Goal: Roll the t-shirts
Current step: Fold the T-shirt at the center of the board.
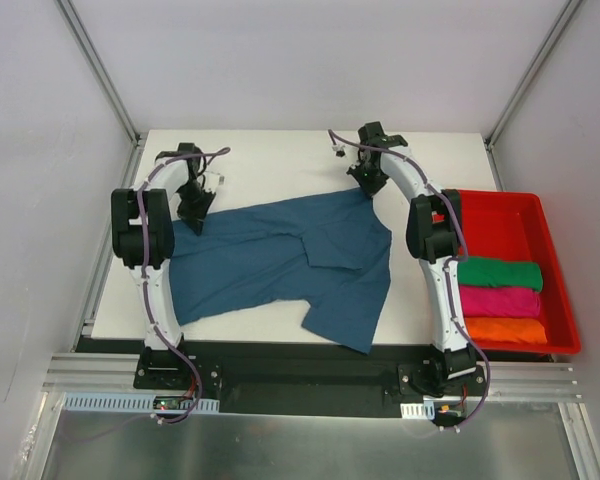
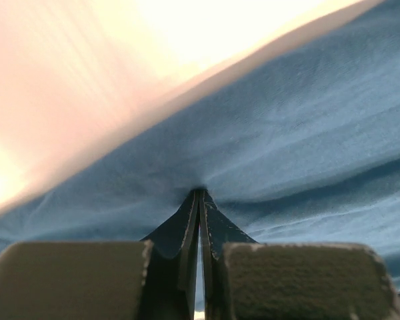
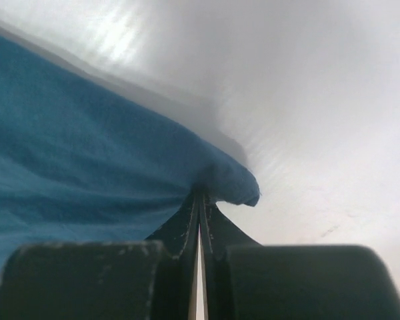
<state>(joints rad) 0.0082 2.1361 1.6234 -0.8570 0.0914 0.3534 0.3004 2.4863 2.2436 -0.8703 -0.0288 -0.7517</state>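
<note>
A dark teal-blue t-shirt lies spread and partly folded over itself on the white table. My left gripper is shut on the shirt's far left corner; in the left wrist view its tips pinch the blue cloth. My right gripper is shut on the shirt's far right corner; in the right wrist view its tips pinch the cloth beside a small bulge of hem. Rolled green, magenta and orange t-shirts lie in the red tray.
The red tray stands off the table's right edge, next to the right arm. Metal frame posts rise at the table's far corners. Bare table lies beyond the shirt's far edge.
</note>
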